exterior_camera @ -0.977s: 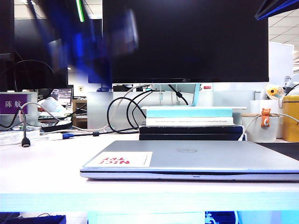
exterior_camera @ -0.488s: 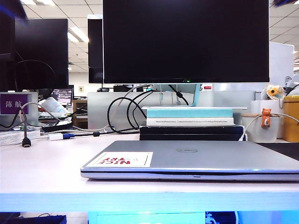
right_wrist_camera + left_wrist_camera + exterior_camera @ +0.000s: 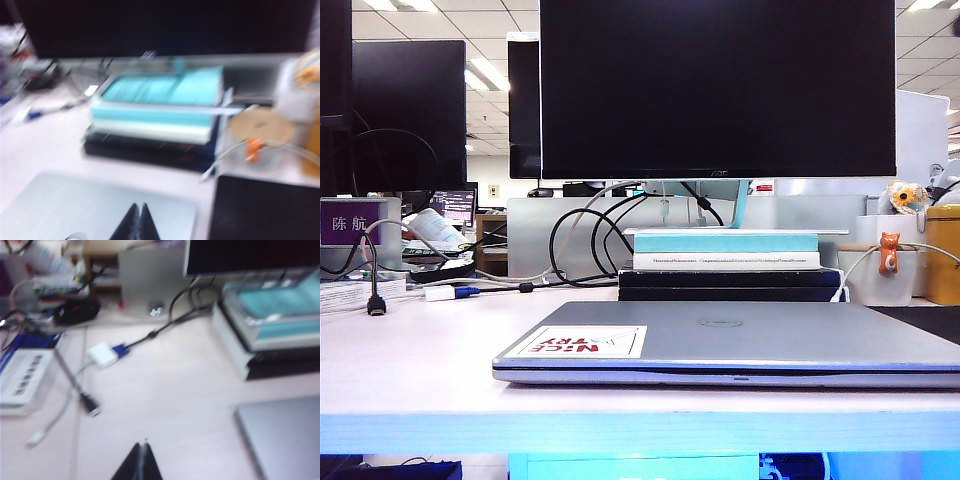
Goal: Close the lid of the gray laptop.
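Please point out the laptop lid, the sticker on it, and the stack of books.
lid (image 3: 770, 335), exterior view, bare silver top right of the logo.
sticker (image 3: 584, 342), exterior view, its middle, on the red lettering.
books (image 3: 725, 242), exterior view, teal top book's edge.

The gray laptop (image 3: 730, 345) lies flat with the lid (image 3: 740, 332) down, open air above it. Behind it, stacked books (image 3: 728, 262) and a black monitor (image 3: 718, 88) block the rear. Left gripper (image 3: 142, 462) and right gripper (image 3: 136, 221), fingertips together, hang above the desk (image 3: 420, 350), touching nothing.
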Controlling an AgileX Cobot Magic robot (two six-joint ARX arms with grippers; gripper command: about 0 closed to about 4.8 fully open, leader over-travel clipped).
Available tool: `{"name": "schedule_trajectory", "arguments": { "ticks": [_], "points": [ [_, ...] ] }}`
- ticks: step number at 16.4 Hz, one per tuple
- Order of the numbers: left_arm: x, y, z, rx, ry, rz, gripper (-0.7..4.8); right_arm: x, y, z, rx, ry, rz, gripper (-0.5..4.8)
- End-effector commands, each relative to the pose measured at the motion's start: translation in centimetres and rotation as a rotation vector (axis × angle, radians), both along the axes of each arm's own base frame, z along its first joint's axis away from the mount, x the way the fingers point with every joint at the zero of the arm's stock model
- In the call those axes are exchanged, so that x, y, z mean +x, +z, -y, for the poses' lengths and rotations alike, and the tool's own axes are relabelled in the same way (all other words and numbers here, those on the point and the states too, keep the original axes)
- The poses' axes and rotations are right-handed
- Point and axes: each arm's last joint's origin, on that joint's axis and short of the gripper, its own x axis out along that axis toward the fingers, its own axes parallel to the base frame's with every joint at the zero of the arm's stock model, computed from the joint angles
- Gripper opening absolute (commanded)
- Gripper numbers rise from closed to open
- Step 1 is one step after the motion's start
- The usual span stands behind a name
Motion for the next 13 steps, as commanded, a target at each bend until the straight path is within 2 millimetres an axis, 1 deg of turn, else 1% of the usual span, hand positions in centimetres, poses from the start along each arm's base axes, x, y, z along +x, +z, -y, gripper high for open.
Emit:
{"name": "schedule_trajectory", "arguments": {
  "ticks": [1,3,6,8,9,10,12,13],
  "points": [
    [-0.5,-0.5,0.0,-0.052,0.003,0.084,-0.05,-1.2,-0.3,0.1,0.027,-0.026,0.140,-0.01],
    [-0.8,-1.6,0.0,-0.055,0.003,0.108,-0.05,-2.1,-1.0,0.1,0.047,-0.051,0.214,-0.01],
    [-1.4,-4.0,-0.4,-0.089,0.102,0.139,-0.05,-3.5,-2.5,0.2,0.109,-0.088,0.313,-0.01],
    [-2.2,-5.2,-0.4,-0.091,0.108,0.170,-0.05,-4.2,-3.7,0.3,0.115,-0.103,0.348,-0.01],
    [-2.5,-5.6,-0.5,-0.089,0.119,0.193,-0.05,-4.4,-4.4,0.4,0.117,-0.123,0.350,-0.01],
    [-3.5,-7.0,-0.7,-0.076,0.171,0.235,-0.05,-4.8,-6.6,0.4,0.129,-0.148,0.367,-0.01],
    [-4.0,-7.7,-0.8,-0.077,0.189,0.273,-0.05,-4.7,-7.8,0.5,0.136,-0.182,0.348,-0.01],
    [-4.3,-8.3,-0.8,-0.082,0.194,0.305,-0.05,-4.6,-8.8,0.6,0.136,-0.193,0.331,-0.01]
  ]
}}
